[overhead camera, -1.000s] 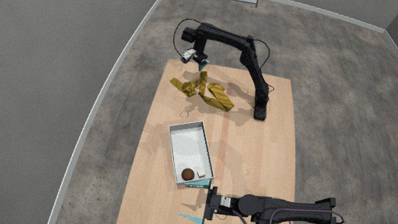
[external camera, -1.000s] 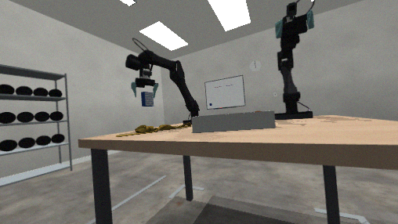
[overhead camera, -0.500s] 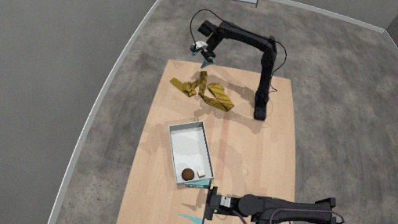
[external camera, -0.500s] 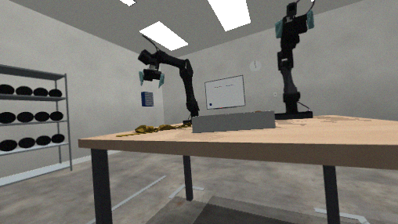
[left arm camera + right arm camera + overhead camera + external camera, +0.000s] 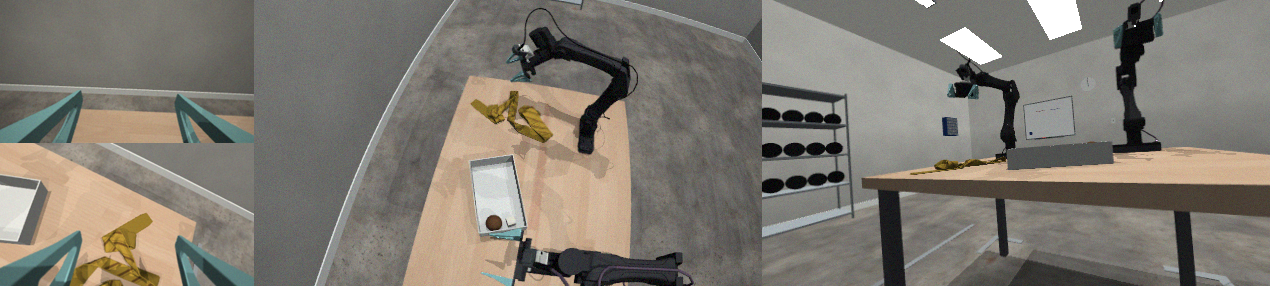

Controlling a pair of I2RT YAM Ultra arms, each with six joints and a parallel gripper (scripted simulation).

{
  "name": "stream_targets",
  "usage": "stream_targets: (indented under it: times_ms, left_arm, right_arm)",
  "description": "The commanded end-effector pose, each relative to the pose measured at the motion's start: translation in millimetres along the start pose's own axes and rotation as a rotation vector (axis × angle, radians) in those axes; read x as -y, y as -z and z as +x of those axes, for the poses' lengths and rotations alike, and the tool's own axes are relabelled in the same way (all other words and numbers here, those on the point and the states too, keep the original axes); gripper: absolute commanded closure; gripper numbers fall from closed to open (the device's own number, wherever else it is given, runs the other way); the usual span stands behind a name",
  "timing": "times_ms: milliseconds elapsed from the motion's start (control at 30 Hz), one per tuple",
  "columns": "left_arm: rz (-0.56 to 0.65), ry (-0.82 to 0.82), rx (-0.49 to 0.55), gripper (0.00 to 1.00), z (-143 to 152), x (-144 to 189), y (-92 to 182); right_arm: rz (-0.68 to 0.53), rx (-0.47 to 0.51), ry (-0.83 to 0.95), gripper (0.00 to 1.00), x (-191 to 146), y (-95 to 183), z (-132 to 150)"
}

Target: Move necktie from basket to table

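In the top view, a shallow pale basket [image 5: 494,161] [image 5: 1059,156] [image 5: 35,214] stands flat on the wooden table [image 5: 579,200] [image 5: 1187,170] [image 5: 127,127] [image 5: 83,207], lower centre of the frame. A round brown object [image 5: 494,222] [image 5: 1092,142] and a small white block [image 5: 511,221] sit inside, at its bottom end. The mustard necktie [image 5: 536,132] [image 5: 946,164] [image 5: 110,242] lies loosely folded on the table at upper centre, apart from the basket, its loose end near the left table edge. Bare wood separates tie and basket. The right gripper [image 5: 516,68] [image 5: 963,91] [image 5: 128,237], raised beyond the table's top edge, has its fingers wide apart and empty. The left gripper [image 5: 485,254] [image 5: 1138,30] [image 5: 129,96], at bottom centre, is also spread wide, holding nothing, high above the table.

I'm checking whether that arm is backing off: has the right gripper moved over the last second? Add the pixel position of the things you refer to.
Yes. In the exterior view, the right gripper [image 5: 511,69] [image 5: 963,96] [image 5: 128,237] has moved up and picture-right against the blue wall box [image 5: 950,126].
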State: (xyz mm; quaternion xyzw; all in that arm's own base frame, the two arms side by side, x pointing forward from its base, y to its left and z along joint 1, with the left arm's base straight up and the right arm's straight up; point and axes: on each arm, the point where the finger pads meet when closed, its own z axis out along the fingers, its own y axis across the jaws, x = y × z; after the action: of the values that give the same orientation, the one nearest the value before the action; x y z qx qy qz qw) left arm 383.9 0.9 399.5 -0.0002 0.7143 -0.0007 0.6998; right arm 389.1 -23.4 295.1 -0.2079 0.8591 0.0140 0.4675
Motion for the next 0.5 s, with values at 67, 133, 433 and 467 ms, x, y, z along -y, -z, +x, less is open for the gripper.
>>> stream_targets:
  times_ms: [67,133,433,467]
  left_arm:
    - [0.0,0.0,0.0,0.0,0.0,0.0,0.0]
    - [0.0,0.0,0.0,0.0,0.0,0.0,0.0]
    - [0.0,0.0,0.0,0.0,0.0,0.0,0.0]
    - [0.0,0.0,0.0,0.0,0.0,0.0,0.0]
  right_arm:
    - [0.134,0.226,-0.087,0.0,4.2,14.8,-43.4]
    - [0.161,0.272,-0.116,0.0,2.6,20.8,-50.0]
    - [0.26,0.443,-0.224,0.0,-3.4,42.9,-74.4]
    - [0.269,0.457,-0.234,0.0,-3.9,44.8,-76.4]
